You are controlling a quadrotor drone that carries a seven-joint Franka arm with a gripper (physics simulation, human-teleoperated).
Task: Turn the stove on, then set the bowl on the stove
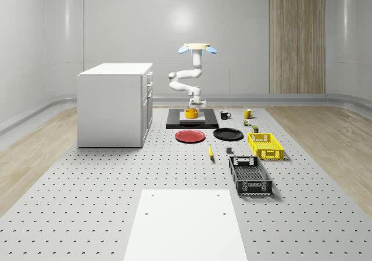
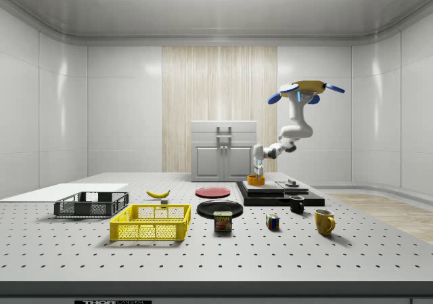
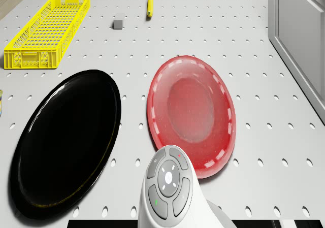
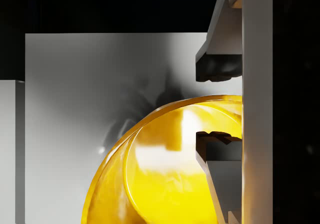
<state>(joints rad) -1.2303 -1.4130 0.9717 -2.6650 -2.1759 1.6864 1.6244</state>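
Observation:
The drone [image 1: 197, 47] hovers over the far side of the black stove [image 1: 174, 122], with the white arm folded down in front of it. On the stove's grey plate [image 4: 75, 109] sits the orange-yellow bowl [image 1: 191, 114], upright [image 2: 256, 180]. The gripper [image 1: 192, 106] points straight down at it. In the wrist view the gripper [image 4: 210, 106] is open. One finger is outside the bowl's [image 4: 160, 174] rim and one inside, and a small gap shows on each side of the rim.
A white cabinet [image 1: 113, 104] stands at the whole-scene view's left. In front of the stove lie a red plate [image 3: 192, 111] and a black plate [image 3: 66, 141]. Two mugs [image 1: 225, 114], a yellow basket [image 1: 266, 145], a black basket [image 1: 250, 175] and a banana [image 1: 210, 152] are to the right.

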